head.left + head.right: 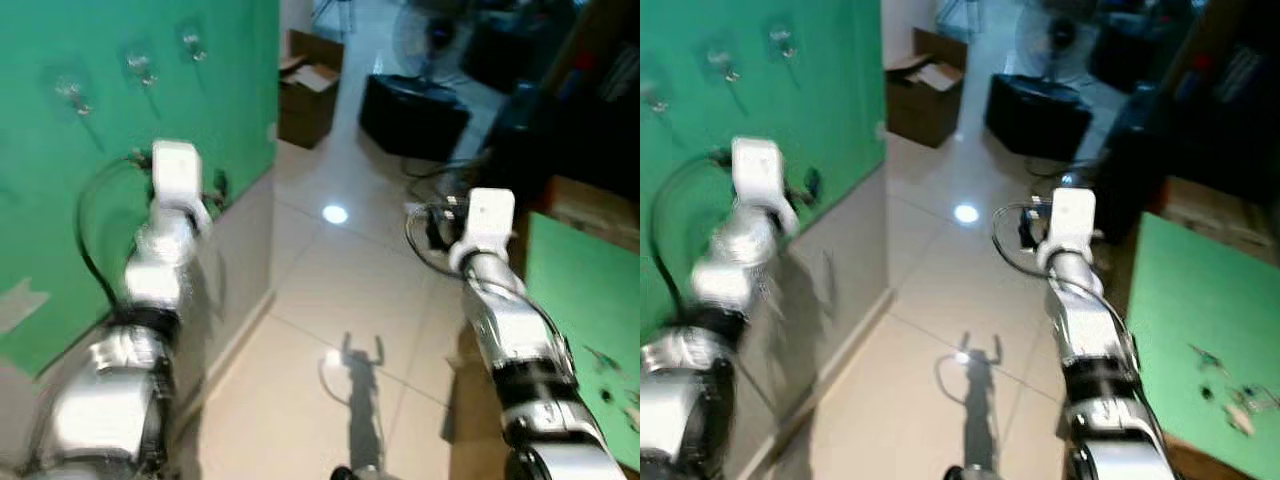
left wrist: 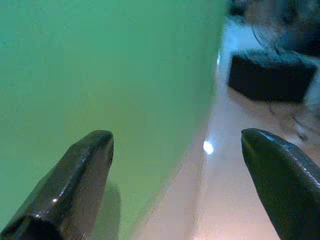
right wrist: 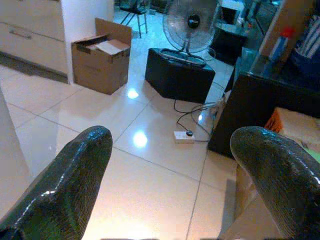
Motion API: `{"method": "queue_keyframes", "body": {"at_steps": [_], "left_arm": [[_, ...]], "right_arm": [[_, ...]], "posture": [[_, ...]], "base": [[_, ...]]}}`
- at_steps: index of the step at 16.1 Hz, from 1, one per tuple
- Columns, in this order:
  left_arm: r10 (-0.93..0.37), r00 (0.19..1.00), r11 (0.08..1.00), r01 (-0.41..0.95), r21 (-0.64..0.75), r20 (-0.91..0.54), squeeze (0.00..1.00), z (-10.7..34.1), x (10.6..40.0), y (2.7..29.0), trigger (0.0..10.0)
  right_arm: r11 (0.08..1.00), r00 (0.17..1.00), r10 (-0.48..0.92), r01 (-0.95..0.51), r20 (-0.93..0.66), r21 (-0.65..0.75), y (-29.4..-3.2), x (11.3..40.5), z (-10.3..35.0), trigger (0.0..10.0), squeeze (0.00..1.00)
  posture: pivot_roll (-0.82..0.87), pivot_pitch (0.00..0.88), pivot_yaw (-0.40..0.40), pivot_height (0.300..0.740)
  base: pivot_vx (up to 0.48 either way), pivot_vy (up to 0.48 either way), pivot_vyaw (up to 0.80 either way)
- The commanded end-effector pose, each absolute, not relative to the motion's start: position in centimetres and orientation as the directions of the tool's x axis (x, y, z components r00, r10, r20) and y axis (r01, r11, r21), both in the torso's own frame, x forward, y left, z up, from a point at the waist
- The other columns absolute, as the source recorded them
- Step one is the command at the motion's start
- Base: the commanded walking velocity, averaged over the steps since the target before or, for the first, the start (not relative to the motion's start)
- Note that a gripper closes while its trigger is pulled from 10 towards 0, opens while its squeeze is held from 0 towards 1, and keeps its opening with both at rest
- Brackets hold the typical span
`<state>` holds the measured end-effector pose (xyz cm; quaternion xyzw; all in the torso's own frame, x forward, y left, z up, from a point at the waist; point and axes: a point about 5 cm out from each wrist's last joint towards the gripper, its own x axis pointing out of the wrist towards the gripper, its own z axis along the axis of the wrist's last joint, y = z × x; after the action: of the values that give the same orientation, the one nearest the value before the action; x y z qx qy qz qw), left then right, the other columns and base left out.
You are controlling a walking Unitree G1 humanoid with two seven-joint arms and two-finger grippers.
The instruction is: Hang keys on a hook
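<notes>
Although both arms are raised, neither holds anything: the left gripper (image 2: 175, 180) hangs spread and empty close to the green wall panel (image 1: 60, 260), and the right gripper (image 3: 185, 180) is likewise released, fingers wide over the glossy cream tiled floor (image 1: 330, 290). The small bunch of metal keys (image 1: 1230, 395) lies on the green-topped table (image 1: 1200, 290) at the robot's right, near that surface's front edge and well apart from both grippers. The clear plastic wall hooks (image 1: 140, 68) sit in a row high on the panel, near its upper edge.

My worry is that the keys are small, flat and blurred here, so a grasp could close beside them or push them off the table's edge. A later risk: the hooks are transparent and hard to make out, so the ring could miss and drop to the floor.

Farther off stand an open brown cardboard box (image 3: 100, 62), a low black case (image 3: 177, 72), a standing fan (image 3: 190, 22) and a white power strip with trailing cable (image 3: 182, 134). That cable could snag a foot, I judge.
</notes>
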<state>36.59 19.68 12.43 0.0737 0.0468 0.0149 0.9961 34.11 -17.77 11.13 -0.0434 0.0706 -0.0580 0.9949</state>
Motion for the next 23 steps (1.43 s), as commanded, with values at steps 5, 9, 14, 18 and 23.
{"method": "queue_keyframes", "body": {"at_steps": [5, 9, 14, 18, 23], "left_arm": [[-0.071, 0.997, 0.989, 0.075, 0.124, -0.035, 0.0, 10.7, 30.3, 18.2, 10.0], [-0.029, 0.998, 0.987, 0.037, 0.155, -0.051, 0.0, 9.4, 27.4, 18.1, 10.0], [-0.065, 0.998, 0.984, 0.067, 0.164, -0.019, 0.0, 10.6, 27.0, 17.2, 10.0], [-0.059, 0.998, 0.985, 0.062, 0.161, -0.025, 0.0, 10.6, 27.4, 17.0, 10.0], [-0.058, 0.998, 0.983, 0.062, 0.175, -0.032, 0.0, 10.6, 27.8, 17.0, 10.0]], "right_arm": [[0.998, 0.99, -0.057, 0.056, -0.128, -0.007, -17.1, 29.6, 9.7, 10.0, 0.0], [0.996, 0.987, -0.087, 0.085, -0.136, -0.019, -17.0, 26.7, 8.7, 10.0, 0.0], [0.988, 0.976, -0.136, 0.121, -0.171, -0.095, -17.6, 26.5, 8.3, 10.0, 0.0], [0.989, 0.975, -0.149, 0.144, -0.166, -0.044, -17.8, 26.2, 8.8, 10.0, 0.0], [0.988, 0.975, -0.148, 0.137, -0.167, -0.077, -18.0, 26.0, 9.1, 10.0, 0.0]], "posture": [[0.02, 0.0, -0.048, 0.74], [0.0, 0.0, -0.029, 0.74], [-0.01, 0.0, -0.015, 0.74], [-0.04, 0.0, -0.009, 0.74], [-0.06, 0.0, -0.015, 0.74]], "base": [[0.0, 0.0, 0.0], [0.0, 0.0, 0.0], [0.0, -0.243, 0.0], [0.0, -0.48, -0.14], [0.0, -0.48, -0.22]]}}
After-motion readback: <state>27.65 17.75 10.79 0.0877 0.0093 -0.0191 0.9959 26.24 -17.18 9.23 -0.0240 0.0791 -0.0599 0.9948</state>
